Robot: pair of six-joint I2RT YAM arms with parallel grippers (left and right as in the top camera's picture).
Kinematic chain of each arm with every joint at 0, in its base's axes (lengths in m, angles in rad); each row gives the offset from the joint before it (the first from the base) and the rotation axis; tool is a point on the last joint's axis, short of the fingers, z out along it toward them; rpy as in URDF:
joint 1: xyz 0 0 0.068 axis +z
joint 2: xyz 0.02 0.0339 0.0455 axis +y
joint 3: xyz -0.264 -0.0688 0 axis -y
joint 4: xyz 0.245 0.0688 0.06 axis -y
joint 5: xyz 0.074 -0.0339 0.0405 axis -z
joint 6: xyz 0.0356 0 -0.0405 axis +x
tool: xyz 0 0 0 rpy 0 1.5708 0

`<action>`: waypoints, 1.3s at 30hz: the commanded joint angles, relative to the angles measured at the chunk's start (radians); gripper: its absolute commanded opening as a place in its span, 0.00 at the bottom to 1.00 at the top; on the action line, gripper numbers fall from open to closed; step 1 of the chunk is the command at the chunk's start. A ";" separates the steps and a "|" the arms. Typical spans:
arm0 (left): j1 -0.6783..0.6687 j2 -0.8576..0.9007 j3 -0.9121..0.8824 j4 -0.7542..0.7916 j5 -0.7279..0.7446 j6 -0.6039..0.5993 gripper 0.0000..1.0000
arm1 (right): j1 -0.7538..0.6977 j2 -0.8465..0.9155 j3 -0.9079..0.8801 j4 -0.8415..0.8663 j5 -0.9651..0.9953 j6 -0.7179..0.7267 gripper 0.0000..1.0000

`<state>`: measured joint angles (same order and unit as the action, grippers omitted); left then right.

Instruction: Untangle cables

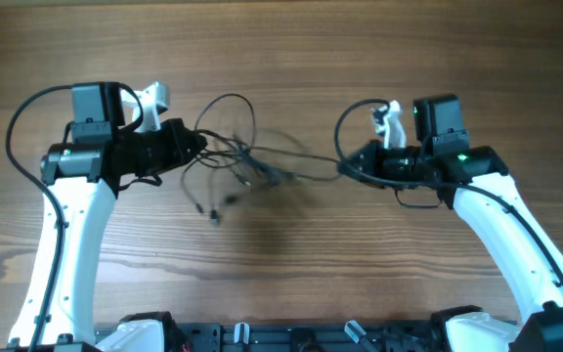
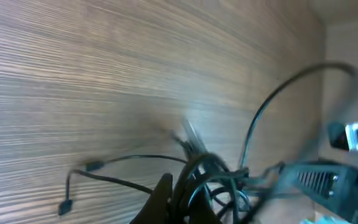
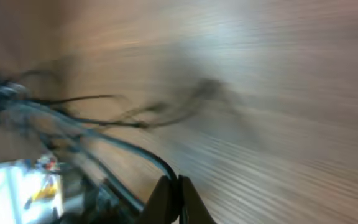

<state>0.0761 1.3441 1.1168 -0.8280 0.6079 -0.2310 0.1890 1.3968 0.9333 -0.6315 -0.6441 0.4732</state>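
The left gripper (image 1: pixel 199 147) clamps the tangle of thin black cables (image 1: pixel 245 156) over the brown wooden table (image 1: pixel 281 59). The right gripper (image 1: pixel 344 168) has its fingers together (its own view is blurred), pinching one strand.

I'm working at what looks like a robot test bench, a lab sort of setup. What tells me: the left arm (image 1: pixel 66 244) and the right arm (image 1: pixel 516 235), both white and black, rise from a black rail (image 1: pixel 291 337) along the near edge of a plain wood-grain table (image 1: pixel 281 293), with thin black cables (image 1: pixel 252 166) between them. Past the table's edge, my left wrist view shows only a pale strip (image 2: pixel 353 43); the room itself I cannot tell.
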 commanded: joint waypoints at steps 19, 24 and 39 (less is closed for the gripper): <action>-0.010 -0.026 0.009 -0.021 0.162 0.124 0.04 | -0.031 0.006 -0.010 0.220 -0.197 -0.211 0.34; -0.108 -0.026 0.009 -0.003 0.163 0.149 0.04 | 0.057 0.006 -0.010 0.275 -0.278 -0.269 0.38; -0.177 -0.026 0.009 0.080 0.436 0.149 0.04 | 0.258 0.007 -0.010 0.308 -0.130 -0.289 0.43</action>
<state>-0.0982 1.3422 1.1168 -0.7540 0.9493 -0.1055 0.4400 1.3972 0.9226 -0.3447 -0.7986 0.2031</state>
